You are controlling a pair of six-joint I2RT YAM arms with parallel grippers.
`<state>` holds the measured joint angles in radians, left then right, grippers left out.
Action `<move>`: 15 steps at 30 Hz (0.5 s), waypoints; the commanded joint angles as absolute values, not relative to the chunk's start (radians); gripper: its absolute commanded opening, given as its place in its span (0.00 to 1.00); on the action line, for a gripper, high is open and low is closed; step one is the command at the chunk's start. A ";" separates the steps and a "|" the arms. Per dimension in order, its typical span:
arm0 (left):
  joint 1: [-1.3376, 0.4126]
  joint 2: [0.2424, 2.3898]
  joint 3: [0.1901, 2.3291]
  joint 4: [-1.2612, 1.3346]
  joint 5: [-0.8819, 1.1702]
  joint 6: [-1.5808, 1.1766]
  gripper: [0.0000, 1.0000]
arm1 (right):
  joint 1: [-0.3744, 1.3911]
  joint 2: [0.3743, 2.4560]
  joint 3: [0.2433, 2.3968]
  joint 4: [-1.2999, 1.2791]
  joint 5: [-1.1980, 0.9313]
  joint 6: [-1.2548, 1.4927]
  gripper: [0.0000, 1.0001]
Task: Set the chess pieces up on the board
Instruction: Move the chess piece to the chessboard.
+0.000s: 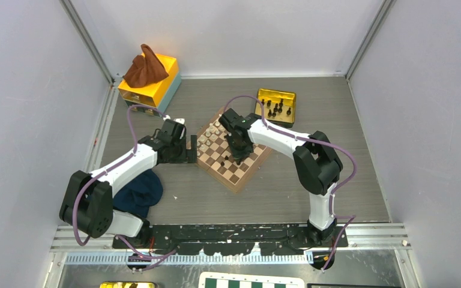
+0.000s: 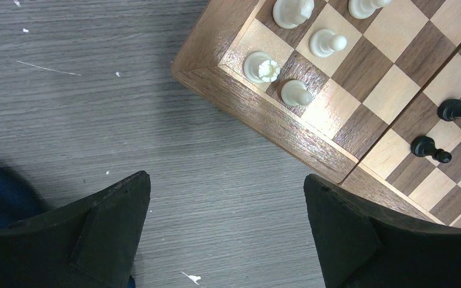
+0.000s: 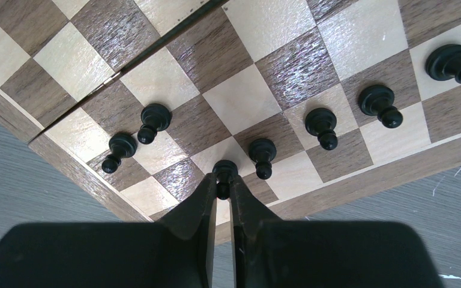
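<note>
Right gripper (image 3: pixel 223 183) has its jaws pinched nearly shut on the head of a black pawn (image 3: pixel 224 170), down at the rim side of the board (image 3: pixel 372 180), just beside the other black pieces (image 3: pixel 263 155). Can't tell if its base is touching the square yet.

I'd get the base flat and centred, open only a crack, then lift straight up (that neighbour is really close).

The pawn stands upright, long axis vertical, head up between the fingers.

Left gripper (image 2: pixel 225 186) has its jaws wide open with nothing in them, over the bare surface (image 2: pixel 96 108) beside the board's corner.
</note>
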<state>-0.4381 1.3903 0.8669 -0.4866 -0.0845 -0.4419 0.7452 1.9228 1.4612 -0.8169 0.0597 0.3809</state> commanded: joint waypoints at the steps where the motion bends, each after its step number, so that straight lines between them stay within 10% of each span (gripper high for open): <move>1: -0.434 1.396 0.883 -0.450 -0.075 -0.451 1.00 | 0.756 1.869 1.481 -0.804 0.059 0.394 0.08; 15: -0.434 1.397 0.884 -0.450 -0.074 -0.449 1.00 | 0.759 1.880 1.490 -0.811 0.064 0.387 0.25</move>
